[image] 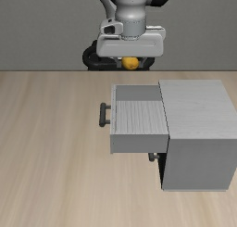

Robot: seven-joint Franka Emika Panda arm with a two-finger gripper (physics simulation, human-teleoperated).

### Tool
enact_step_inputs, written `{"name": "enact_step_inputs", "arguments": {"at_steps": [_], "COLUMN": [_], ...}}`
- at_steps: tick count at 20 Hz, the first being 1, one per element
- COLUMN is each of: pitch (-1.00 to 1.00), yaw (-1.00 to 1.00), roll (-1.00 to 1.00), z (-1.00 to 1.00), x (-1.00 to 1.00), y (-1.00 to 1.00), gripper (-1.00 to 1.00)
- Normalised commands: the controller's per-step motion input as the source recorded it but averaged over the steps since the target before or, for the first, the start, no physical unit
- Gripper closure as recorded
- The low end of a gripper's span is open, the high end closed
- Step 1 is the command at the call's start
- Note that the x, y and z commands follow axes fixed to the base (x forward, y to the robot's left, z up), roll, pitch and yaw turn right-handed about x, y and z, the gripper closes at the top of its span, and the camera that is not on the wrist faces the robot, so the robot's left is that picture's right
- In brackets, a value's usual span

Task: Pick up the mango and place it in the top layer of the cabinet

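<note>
Aloft, the hand clasps a smooth, rounded yellow mango.

One mango — a single yellow fruit, at twelve o'clock from the middle of the exterior view. One arm stands at twelve o'clock as well, above the fruit, and carries one gripper. One grey cabinet sits toward four o'clock. One drawer stands out from its top layer, projecting toward the cabinet's nine o'clock. There are two dark handles — one handle on the open drawer's front at nine o'clock, and a second handle at six o'clock from that drawer, partly hidden beneath it. One wooden table bears them all.
</note>
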Motion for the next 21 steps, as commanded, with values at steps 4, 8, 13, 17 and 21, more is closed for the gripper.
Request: {"name": "enact_step_inputs", "arguments": {"at_steps": [4,8,13,17,21], "pitch": [0.00,0.00,0.00,0.00,0.00], "yaw": [0.00,0.00,0.00,0.00,0.00], "roll": [0.00,0.00,0.00,0.00,0.00], "z": [0.00,0.00,0.00,0.00,0.00], "x": [1.00,1.00,0.60,0.00,0.00], "y": [0.00,0.00,0.20,0.00,0.00], "gripper": [1.00,1.00,-1.00,-1.00,-1.00]}}
